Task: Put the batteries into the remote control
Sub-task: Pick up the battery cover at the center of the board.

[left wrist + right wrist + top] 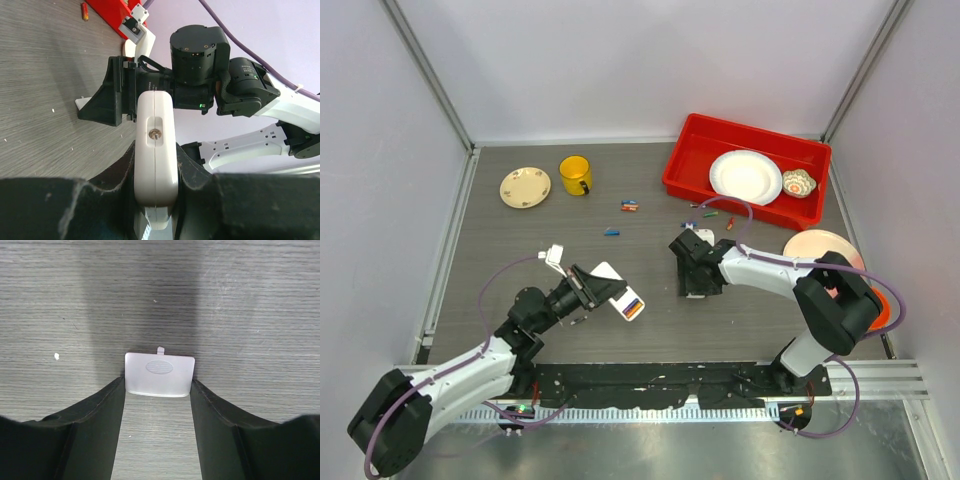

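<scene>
My left gripper (605, 287) is shut on the white remote control (616, 283) and holds it tilted above the table. The remote's free end (633, 308) shows coloured stripes. In the left wrist view the remote (156, 145) stands edge-on between the pads of the gripper (155, 177). My right gripper (699, 287) points down at the table, and its fingertips (159, 386) are closing on both sides of a small white battery cover (159, 374). Several batteries lie loose at the far middle: a blue and red pair (629, 206), a blue one (612, 232) and others near the bin (708, 213).
A red bin (682, 165) at the far right holds a white plate (745, 176) and a small patterned bowl (799, 183). A yellow mug (575, 175) and a cream plate (525, 187) stand far left. An orange bowl (817, 244) lies behind the right arm.
</scene>
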Motion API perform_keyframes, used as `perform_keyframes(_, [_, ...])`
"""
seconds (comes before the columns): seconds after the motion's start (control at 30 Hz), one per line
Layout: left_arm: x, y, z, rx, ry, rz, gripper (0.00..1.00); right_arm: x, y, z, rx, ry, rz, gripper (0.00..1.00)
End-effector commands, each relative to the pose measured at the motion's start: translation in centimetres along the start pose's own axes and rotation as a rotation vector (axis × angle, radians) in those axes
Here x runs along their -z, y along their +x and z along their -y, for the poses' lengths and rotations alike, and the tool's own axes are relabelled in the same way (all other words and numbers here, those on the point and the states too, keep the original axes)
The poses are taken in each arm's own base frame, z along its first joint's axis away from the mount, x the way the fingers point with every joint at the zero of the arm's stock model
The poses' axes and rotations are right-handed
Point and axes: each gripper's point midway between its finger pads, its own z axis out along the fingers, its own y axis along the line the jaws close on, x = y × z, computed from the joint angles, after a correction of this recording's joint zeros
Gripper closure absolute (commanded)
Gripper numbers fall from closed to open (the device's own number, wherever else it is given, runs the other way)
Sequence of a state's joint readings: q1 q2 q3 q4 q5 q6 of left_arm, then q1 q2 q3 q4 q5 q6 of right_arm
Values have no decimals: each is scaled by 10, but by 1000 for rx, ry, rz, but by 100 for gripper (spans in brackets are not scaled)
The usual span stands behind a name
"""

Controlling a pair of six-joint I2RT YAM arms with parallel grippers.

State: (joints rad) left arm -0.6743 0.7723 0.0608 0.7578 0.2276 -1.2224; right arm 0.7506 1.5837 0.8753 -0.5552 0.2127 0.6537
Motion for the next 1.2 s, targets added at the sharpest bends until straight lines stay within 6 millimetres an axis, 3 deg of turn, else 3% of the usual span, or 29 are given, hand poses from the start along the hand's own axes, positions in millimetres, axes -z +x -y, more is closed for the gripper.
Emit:
perform_keyframes(0.0, [1, -7, 16, -24, 64, 33, 100, -15, 24, 7, -23, 30, -75, 44])
perform_keyframes(0.07, [1, -7, 16, -23, 63, 31, 100, -15, 25, 7, -21, 27, -80, 50])
perform_keyframes(0.17, [1, -7, 16, -23, 63, 31, 100, -14, 29, 8, -19, 20, -83, 67])
perform_keyframes(0.2, [1, -7, 15, -23, 61, 31, 100, -13, 29, 10, -20, 22, -82, 79])
perform_keyframes(0.3, [-1, -7, 15, -22, 58, 27, 100, 2, 19, 12, -7, 16, -38, 99])
perform_keyframes(0.37, [-3, -6, 16, -22, 59, 20, 100, 25, 7, 15, 11, 12, 8, 99])
perform_keyframes(0.4, [-5, -6, 16, -21, 58, 14, 100, 41, -8, 9, 41, -16, 52, 99])
perform_keyframes(0.43, [-7, -6, 19, -20, 63, 11, 100, 56, -8, 11, 71, -16, 46, 99])
perform_keyframes(0.5, [-9, -8, 22, -25, 73, 9, 100, 97, -32, -1, 136, -82, 111, 99])
perform_keyframes(0.53, [-12, -8, 21, -23, 68, 7, 100, 111, -25, 6, 177, -64, 73, 99])
perform_keyframes(0.6, [-15, -10, 24, -28, 80, 10, 100, 146, -32, -11, 263, -151, 69, 99])
perform_keyframes(0.63, [-18, -10, 23, -26, 74, 9, 100, 156, -23, -5, 322, -145, 16, 99])
perform_keyframes(0.7, [-21, -11, 24, -28, 82, 13, 100, 183, -14, -28, 395, -281, -35, 99])
perform_keyframes(0.77, [-26, -10, 22, -16, 73, 3, 100, 196, -4, -31, 464, -297, -66, 99])
perform_keyframes(0.8, [-28, -11, 24, -14, 83, 4, 100, 207, 1, -42, 517, -329, -51, 99])
perform_keyframes(1.17, [-48, -5, 27, 23, 76, -20, 100, 208, 36, -67, 675, -324, -159, 99])
